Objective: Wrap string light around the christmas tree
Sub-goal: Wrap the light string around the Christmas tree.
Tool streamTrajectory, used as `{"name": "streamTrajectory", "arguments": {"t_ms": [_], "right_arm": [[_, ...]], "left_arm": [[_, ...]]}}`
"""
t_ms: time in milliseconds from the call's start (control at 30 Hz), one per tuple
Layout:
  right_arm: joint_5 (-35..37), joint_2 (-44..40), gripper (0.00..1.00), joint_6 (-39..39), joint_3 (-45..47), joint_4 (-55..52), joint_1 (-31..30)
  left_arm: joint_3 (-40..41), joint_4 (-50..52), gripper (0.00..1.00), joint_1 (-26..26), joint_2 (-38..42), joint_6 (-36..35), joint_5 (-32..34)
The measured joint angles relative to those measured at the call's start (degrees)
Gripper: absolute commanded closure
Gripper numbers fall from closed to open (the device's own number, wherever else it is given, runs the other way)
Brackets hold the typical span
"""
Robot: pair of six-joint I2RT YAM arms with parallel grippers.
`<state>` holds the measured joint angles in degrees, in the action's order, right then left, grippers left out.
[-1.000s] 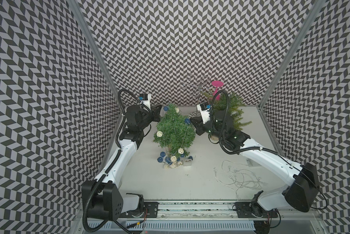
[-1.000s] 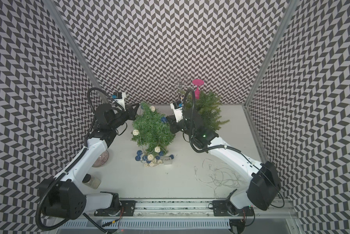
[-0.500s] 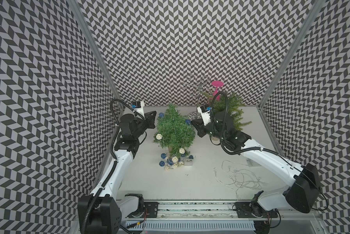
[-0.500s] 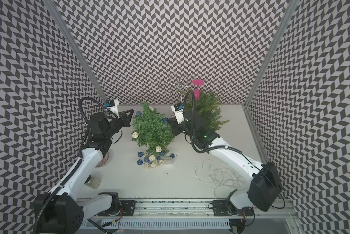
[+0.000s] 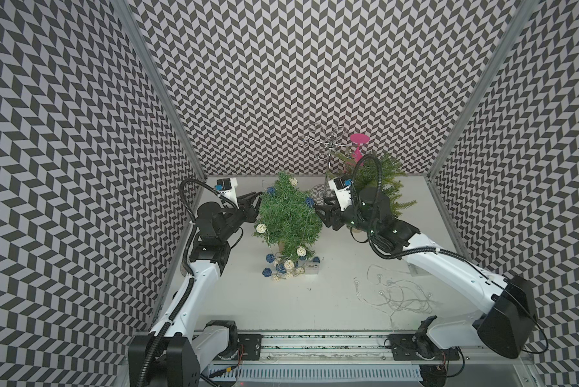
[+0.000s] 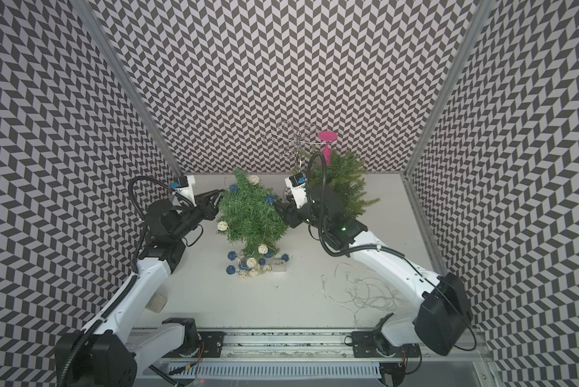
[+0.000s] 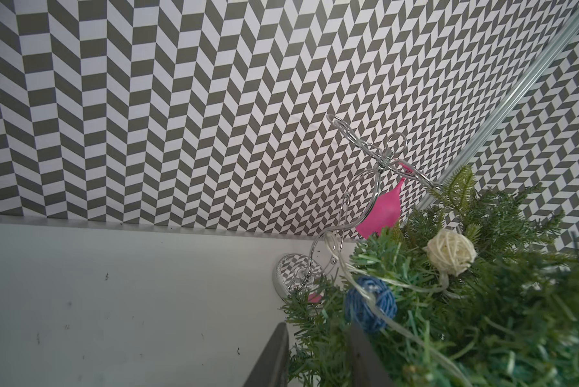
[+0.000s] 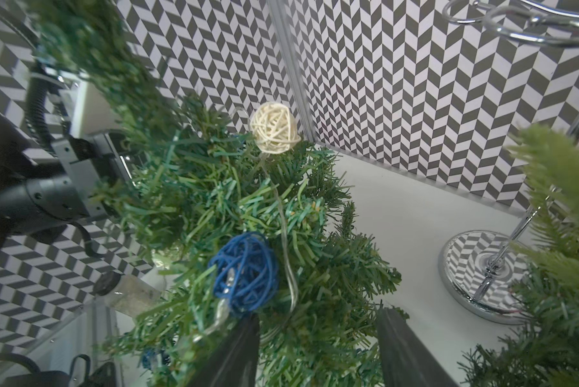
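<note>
Standing upright toward the back of a matte white table (image 5: 331, 308), a small artificial christmas tree (image 5: 286, 217) with flat, bristly green needles sits between two black grippers. The string light (image 5: 289, 264) is a thin clear wire threaded through woven blue and cream wicker balls. Part of it loops over the upper branches, and most lies heaped at the tree's foot beside a small pale rectangular box (image 5: 311, 268).

The left gripper (image 5: 251, 198) is at the tree's upper edge, its dark fingers parted with needles between them, gripping nothing. The right gripper (image 5: 318, 208) sits at the opposite side, just beside a blue ball (image 8: 244, 271), with its fingers spread wide around needles and wire, not clamped.

Behind stand a feathery, lighter-green tree (image 5: 383, 187), a chrome wire stand (image 5: 328, 147) with a round mirrored base, and a pink pedestal shape (image 5: 358, 147). A loose tangle of bare wire lights (image 5: 395, 291) lies near the right arm.
</note>
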<state>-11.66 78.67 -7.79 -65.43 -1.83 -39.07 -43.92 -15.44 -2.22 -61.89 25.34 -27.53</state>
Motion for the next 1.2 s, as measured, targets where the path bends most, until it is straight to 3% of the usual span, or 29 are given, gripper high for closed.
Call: {"name": "streamTrajectory", "arguments": {"t_ms": [300,533,767,867,1000,1067,1200], "right_arm": [[3.30,-13.46,0.13,-1.92,11.45,3.87,-0.59],[4.50,-18.97,0.20,-2.73,21.31,8.59,-3.67],[5.70,-13.46,0.30,1.31,27.78,11.32,-9.92],[7.15,-13.25,0.34,2.67,31.61,14.60,-12.13],[7.37,-10.84,0.35,3.26,35.21,20.09,-13.33],[7.54,-8.66,0.35,3.32,35.69,21.81,-14.05],[10.84,-2.99,0.50,3.65,35.06,24.37,-16.72]], "left_arm": [[2.95,1.55,0.19,0.00,8.94,0.22,6.47],[9.81,3.19,0.16,0.00,18.49,0.07,9.60],[18.40,5.66,0.30,-1.36,28.37,1.38,10.14],[23.43,4.98,0.37,-5.31,32.00,2.03,10.08],[25.49,4.11,0.38,-12.20,29.73,1.90,12.00],[25.31,3.37,0.47,-14.82,26.86,1.25,13.49],[25.27,-0.39,0.74,-16.57,19.80,0.42,13.75]]}}
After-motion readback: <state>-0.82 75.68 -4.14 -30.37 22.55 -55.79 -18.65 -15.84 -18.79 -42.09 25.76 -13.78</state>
